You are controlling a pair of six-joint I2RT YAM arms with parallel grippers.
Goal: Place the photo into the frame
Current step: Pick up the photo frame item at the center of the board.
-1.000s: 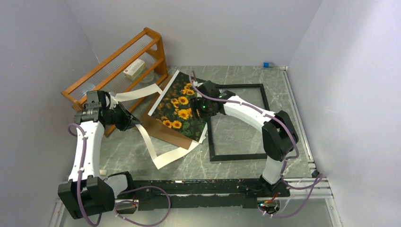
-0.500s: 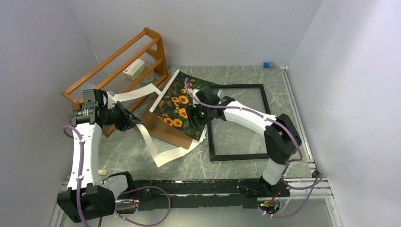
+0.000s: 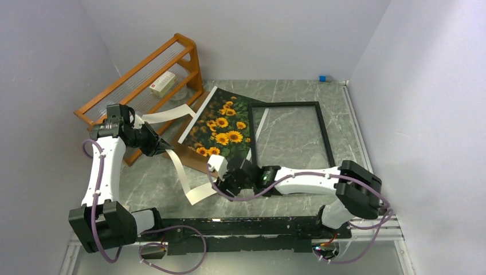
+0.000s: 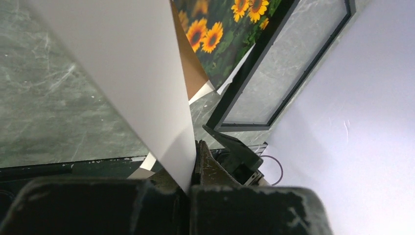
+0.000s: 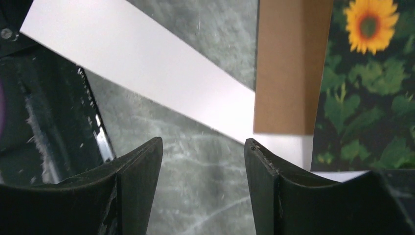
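Left jaws pressed together, pinching a strip of the white mat (image 4: 127, 73); in the wrist view the paper runs straight out from between them. From the top camera that mat (image 3: 182, 172) looks bowed on the side I hold, with its near corner flat on the surface.

Right jaws spread wide, nothing between them. Fingers (image 5: 139, 181) low over bare marble, just short of the mat's near strip and the corner of the brown backing board (image 5: 291, 63). Can't tell if the tips touch the surface.

The photo (image 3: 220, 129) lies face up, sunflowers showing, on the backing board and mat, tilted. It is just left of the frame (image 3: 285, 103), its right edge at the frame's left border, not inside it. The frame lies flat and a white sliver shows inside its left border.

The surface (image 3: 143, 180) is grey-green marble pattern. Orange wooden rack (image 3: 143, 71) at back left, a small white box (image 3: 162, 83) on its shelf. Small blue item (image 3: 322, 78) at the far edge. Plain pale walls on the left, back and right.
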